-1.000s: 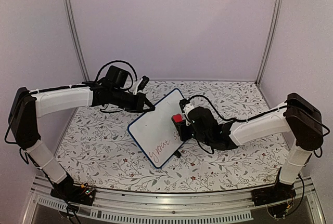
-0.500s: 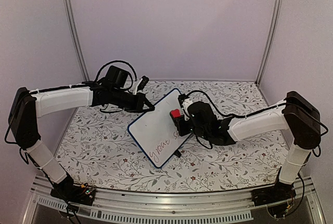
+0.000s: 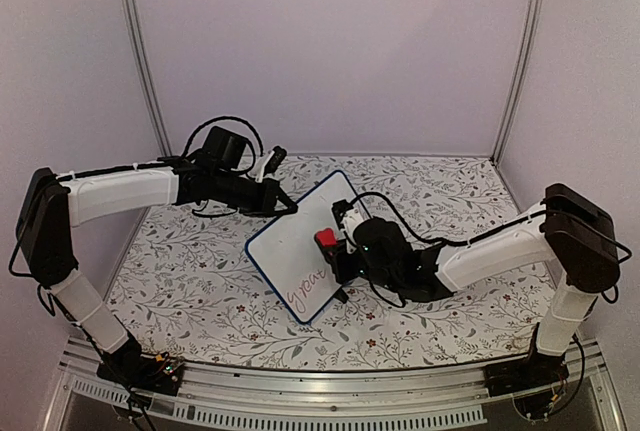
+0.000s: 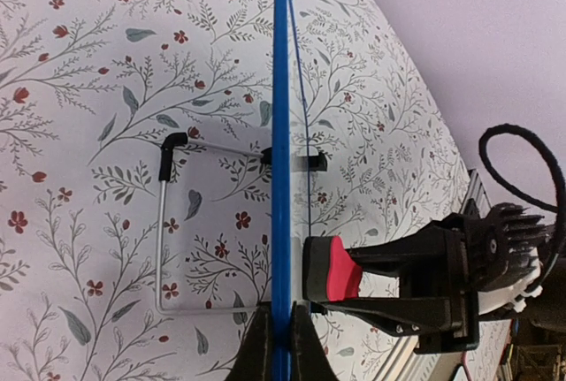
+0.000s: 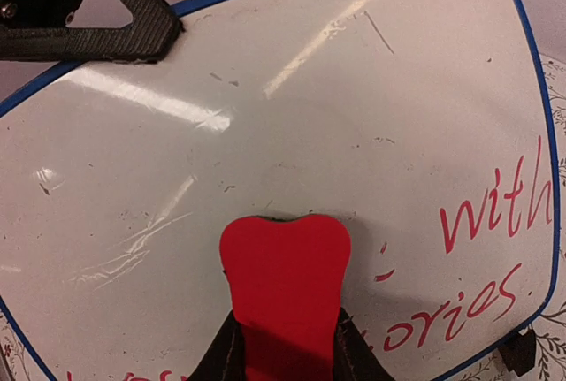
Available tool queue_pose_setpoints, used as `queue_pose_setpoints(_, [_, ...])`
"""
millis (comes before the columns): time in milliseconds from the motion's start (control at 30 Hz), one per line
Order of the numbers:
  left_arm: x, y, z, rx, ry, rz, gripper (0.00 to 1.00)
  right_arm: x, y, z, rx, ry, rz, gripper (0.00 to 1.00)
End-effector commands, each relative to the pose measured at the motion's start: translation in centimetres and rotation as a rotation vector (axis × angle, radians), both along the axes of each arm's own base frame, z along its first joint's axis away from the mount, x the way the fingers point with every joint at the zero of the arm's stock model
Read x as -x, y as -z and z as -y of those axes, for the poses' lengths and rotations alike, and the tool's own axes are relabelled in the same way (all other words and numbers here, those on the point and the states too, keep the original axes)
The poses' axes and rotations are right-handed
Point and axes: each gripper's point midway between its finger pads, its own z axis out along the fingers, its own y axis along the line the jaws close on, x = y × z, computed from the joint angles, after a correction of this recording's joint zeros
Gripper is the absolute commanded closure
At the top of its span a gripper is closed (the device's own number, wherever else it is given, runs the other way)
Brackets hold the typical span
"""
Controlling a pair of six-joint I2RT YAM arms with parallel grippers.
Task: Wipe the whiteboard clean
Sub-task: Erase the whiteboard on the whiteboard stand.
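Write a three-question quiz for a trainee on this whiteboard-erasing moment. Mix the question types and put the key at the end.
1. True or false: the whiteboard lies flat, with nothing gripping it.
2. What do the right jaws hold against the board? A) a red eraser B) a marker C) a cloth
3. Name one complete word of the red writing that is legible in the right wrist view.

Key:
1. False. It stands tilted, and the left jaws are clamped on its blue rim.
2. A.
3. "with".
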Motion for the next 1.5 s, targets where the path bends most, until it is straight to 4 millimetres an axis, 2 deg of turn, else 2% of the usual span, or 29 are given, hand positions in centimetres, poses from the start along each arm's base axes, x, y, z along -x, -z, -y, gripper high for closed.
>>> queue_pose_setpoints(0, [1.9,-0.9,1.9,0.048,0.1,0.006,1.0,1.8,5.1,2.1,0.129,0.006,-0.1,0.78])
queue_pose_setpoints(433, [1.9,-1.0,1.9,0.05,0.1,0.006,1.0,1.8,5.8,4.1,0.134,0.046,-0.127,0.78])
queue_pose_setpoints(667, [1.9,-1.0,1.9,0.051,0.101,0.004,1.0,2.1,5.9,4.2,0.123,0.037,-0.131,0.78])
queue_pose_setpoints(800, [1.8,-0.9,1.9,0.049,0.1,0.003,1.0,1.0,5.0,4.0,0.098,0.054,-0.114,0.78])
queue_pose_setpoints(1000, [1.8,-0.7,1.9,0.045,0.099,0.002,1.0,-2.4,2.3,4.7,0.056,0.129,-0.065,0.77])
queue_pose_setpoints(1100, [1.8,-0.7,1.9,0.045,0.099,0.004,1.0,-3.5,1.6,4.8,0.055,0.138,-0.045,0.77])
queue_pose_setpoints(1267, [1.8,-0.9,1.9,0.048,0.101,0.004,1.0,-4.0,1.4,4.5,0.061,0.128,-0.036,0.76])
queue_pose_setpoints(1467, [1.9,-0.9,2.0,0.051,0.104,0.001,1.0,-3.4,2.3,4.1,0.051,0.097,-0.068,0.76])
